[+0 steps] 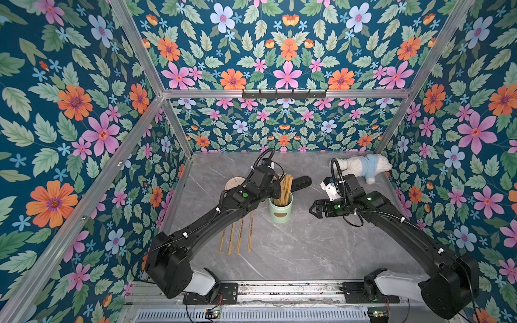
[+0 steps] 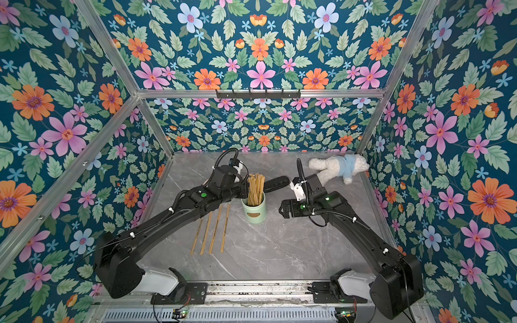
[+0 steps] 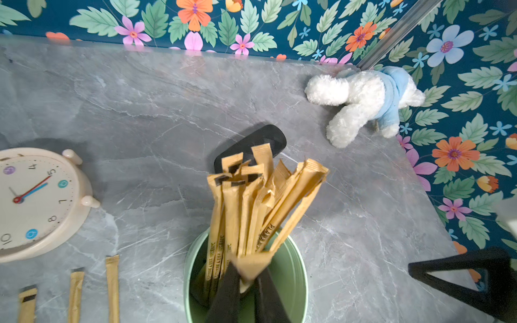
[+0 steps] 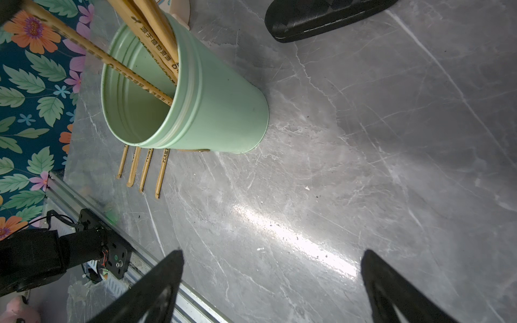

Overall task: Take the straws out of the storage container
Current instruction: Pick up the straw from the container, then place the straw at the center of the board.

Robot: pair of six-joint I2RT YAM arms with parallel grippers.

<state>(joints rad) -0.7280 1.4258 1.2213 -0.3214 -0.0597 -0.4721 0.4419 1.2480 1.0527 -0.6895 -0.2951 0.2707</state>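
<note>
Four straws (image 1: 240,236) are lying side by side on the marble table (image 1: 307,251), near-left of the mint storage container (image 1: 285,209), their print reading "PLA"; more straws are standing bundled inside it, its brown label facing you; your left gripper (image 3: 249,272) is reaching in above the container's mouth, pinching one wrapper top; your right gripper (image 4: 272,253) is hovering, jaws spread wide, over bare marble just right of the container; open tabletop is lying in front.

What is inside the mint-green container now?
A bundle of paper-wrapped straws stands in the storage container, tops sticking out. The left end effector pinches one. Their lower ends are hidden by its wall.
</note>
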